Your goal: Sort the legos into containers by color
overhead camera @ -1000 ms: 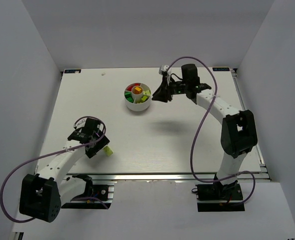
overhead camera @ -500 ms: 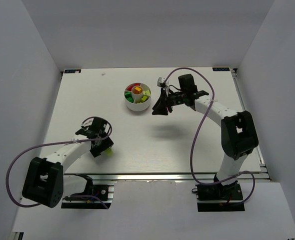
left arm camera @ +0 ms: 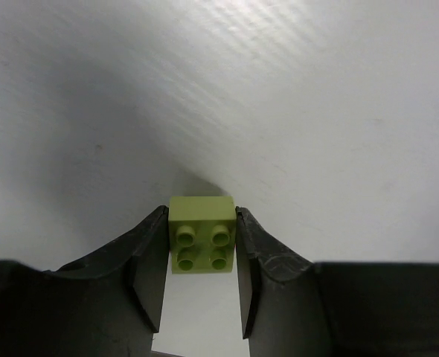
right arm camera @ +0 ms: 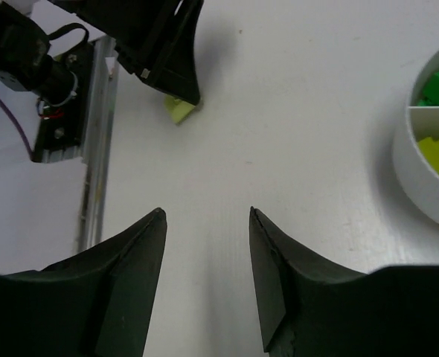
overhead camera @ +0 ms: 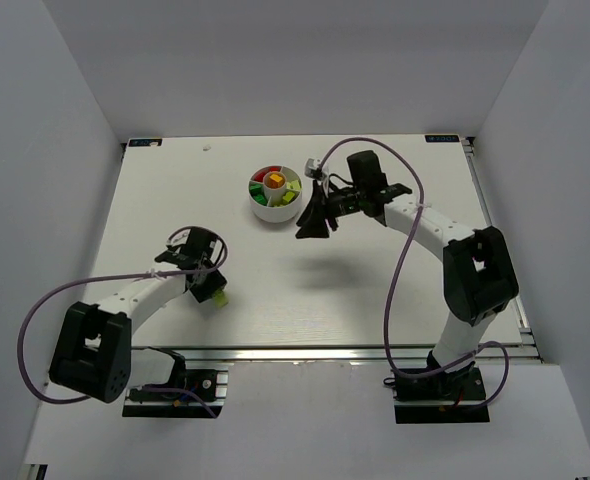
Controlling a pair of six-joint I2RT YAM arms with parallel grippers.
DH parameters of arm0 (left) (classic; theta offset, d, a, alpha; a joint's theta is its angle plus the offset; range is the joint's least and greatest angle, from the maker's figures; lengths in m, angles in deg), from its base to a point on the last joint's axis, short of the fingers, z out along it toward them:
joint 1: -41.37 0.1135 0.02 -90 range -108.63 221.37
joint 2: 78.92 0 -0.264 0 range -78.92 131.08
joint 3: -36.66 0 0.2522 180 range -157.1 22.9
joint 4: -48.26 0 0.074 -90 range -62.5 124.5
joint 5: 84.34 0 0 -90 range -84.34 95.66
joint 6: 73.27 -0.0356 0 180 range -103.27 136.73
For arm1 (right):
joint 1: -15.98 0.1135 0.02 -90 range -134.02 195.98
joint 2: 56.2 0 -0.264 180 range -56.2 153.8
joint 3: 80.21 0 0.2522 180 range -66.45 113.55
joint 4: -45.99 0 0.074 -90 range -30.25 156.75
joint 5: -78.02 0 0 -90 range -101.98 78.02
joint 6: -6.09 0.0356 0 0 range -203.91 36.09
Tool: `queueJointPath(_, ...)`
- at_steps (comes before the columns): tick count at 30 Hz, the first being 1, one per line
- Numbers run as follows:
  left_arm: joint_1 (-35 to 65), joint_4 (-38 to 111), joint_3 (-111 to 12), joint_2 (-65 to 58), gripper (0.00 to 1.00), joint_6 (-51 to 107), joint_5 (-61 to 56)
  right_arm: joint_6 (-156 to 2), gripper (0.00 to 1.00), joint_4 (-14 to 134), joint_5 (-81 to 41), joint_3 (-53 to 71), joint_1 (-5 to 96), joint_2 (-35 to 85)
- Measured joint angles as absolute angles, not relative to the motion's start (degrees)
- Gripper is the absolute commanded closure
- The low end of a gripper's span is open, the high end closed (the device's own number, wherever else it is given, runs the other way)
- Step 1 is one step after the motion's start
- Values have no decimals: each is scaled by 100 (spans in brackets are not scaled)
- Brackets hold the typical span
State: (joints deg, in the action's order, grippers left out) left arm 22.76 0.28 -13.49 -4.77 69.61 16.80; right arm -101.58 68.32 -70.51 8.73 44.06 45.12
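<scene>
- Legos already in the dish (overhead camera: 259, 209) lie by color: a red one (overhead camera: 258, 181) in a far wedge, an orange-yellow one (overhead camera: 275, 183) in the small central cup, dark green (overhead camera: 264, 197) in a near-left wedge and lime (overhead camera: 288, 197) in a near-right wedge.
- The white dish stands at the far middle of the table (overhead camera: 305, 300).
- One pale lime brick (left arm camera: 202, 234) lies well apart from the dish, at the near left of the table, studs facing the left wrist camera.
- The left gripper (left arm camera: 202, 223) has its two dark fingers pressed against opposite sides of this brick, so the jaws grip it.
- The brick appears to rest on the table surface, though the wrist view does not settle whether it is lifted.
- The right gripper (right arm camera: 205, 212) hangs above bare table just right of the dish and toward the near side, its jaws spread apart with nothing between them.
- From the right wrist view the dish wall sits at the right edge, with dark green and lime bricks in neighbouring wedges, and the gripped brick shows far off under the left arm's fingers.
</scene>
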Motion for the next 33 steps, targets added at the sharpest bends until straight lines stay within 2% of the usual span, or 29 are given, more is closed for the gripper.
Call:
queueJointPath(8, 2276, 968, -1637, -1207, 88, 7930, 889, -8051, 40, 6559, -6867, 879, 5145, 4525)
queueJointPath(14, 2276, 1790, -1727, -1181, 89, 8686, 272, -6988, 36, 6826, -6198, 1699, 5610, 5065)
queueJointPath(22, 2276, 2369, -1757, -1032, 89, 9206, -150, -6475, 33, 7036, -5527, 2018, 5645, 5189)
queueJointPath(33, 2276, 2826, -1757, -1034, 89, 9637, -379, -6442, 36, 7252, -4871, 2236, 5730, 5522)
